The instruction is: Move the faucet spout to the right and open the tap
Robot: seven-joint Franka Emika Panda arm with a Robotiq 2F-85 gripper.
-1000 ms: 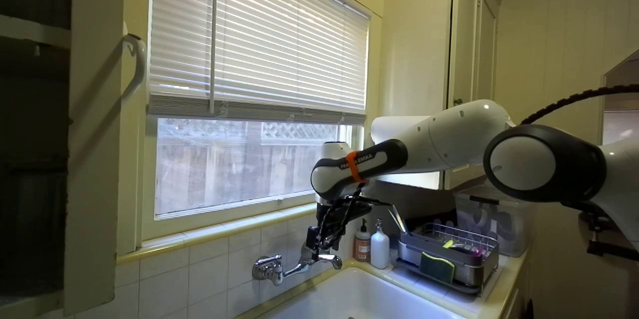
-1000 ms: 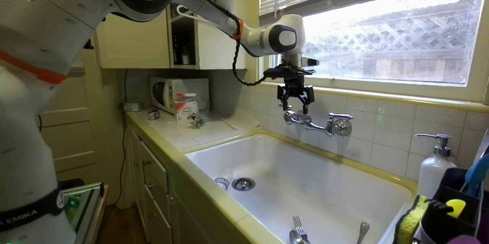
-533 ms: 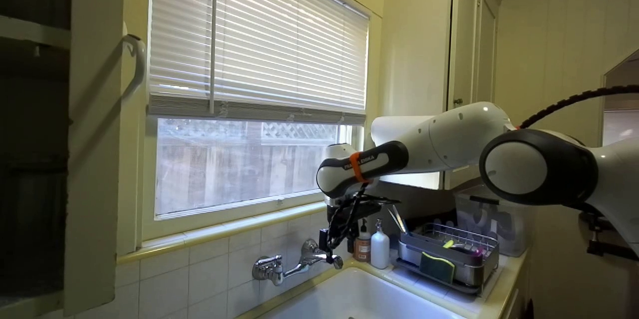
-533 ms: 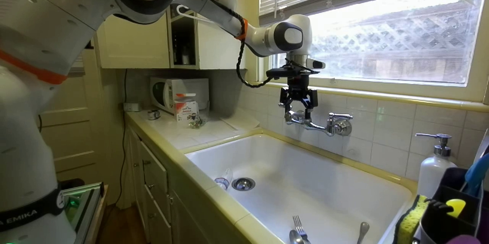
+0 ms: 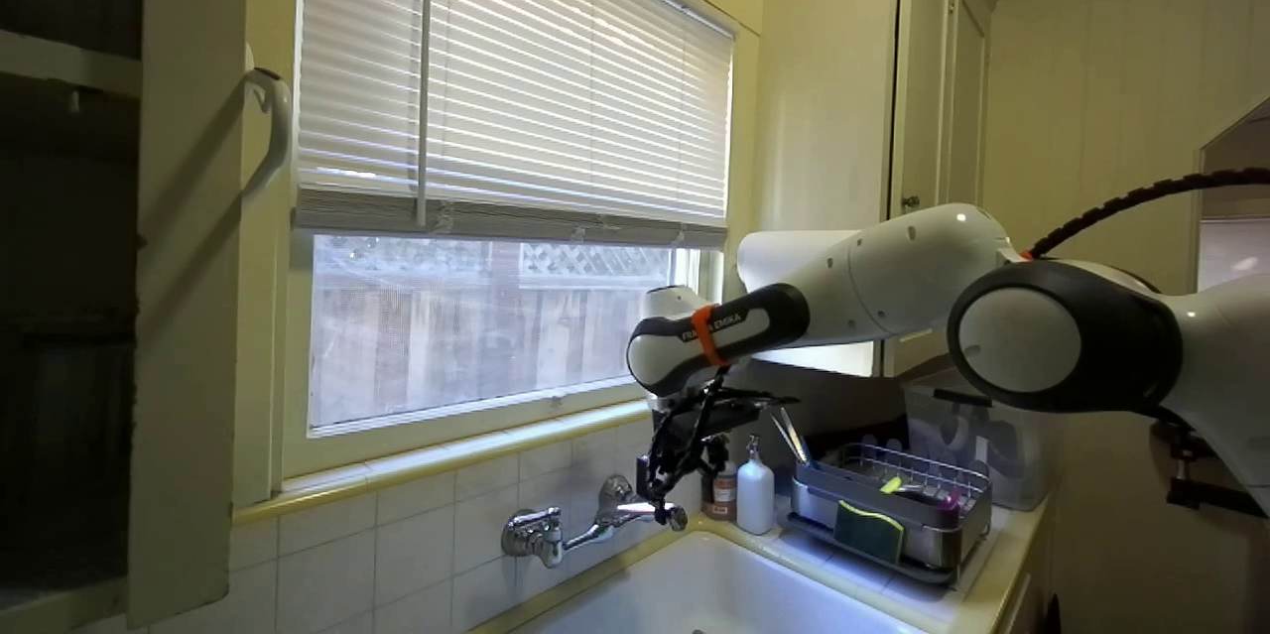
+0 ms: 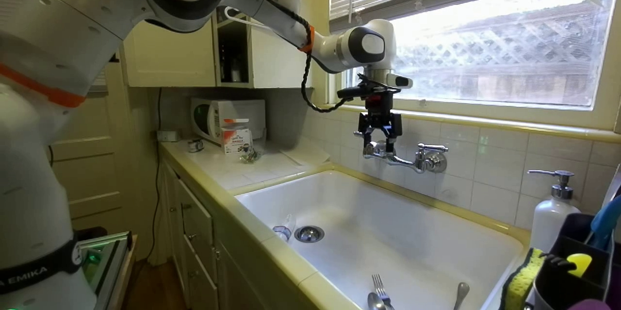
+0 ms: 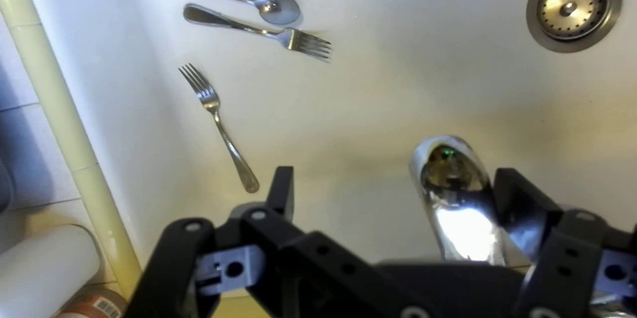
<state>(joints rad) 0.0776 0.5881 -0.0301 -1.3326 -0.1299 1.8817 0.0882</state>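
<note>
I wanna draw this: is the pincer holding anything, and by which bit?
Nothing: the pincer is open, with the faucet spout between its jaws, nearer one; whether they touch, I can't tell.

Arm (image 5: 878,282) extended from the right, gripper (image 5: 662,511) pointed down at the spout (image 5: 631,512) and overlapping it close to the outer end; contact and jaw spread could not be judged from here. Faucet (image 5: 539,537) stuck out of the tiled wall (image 5: 412,540) above the sink (image 5: 685,579). Blind (image 5: 536,88) hung over the upper part of the window (image 5: 397,381), fence (image 5: 571,326) visible below it. Brown bottle (image 5: 725,495) and white bottle (image 5: 755,498) stood side by side near the sink's corner, rack (image 5: 818,499) beside them, sponge (image 5: 870,534) on its front, bin (image 5: 1022,441) behind.
</note>
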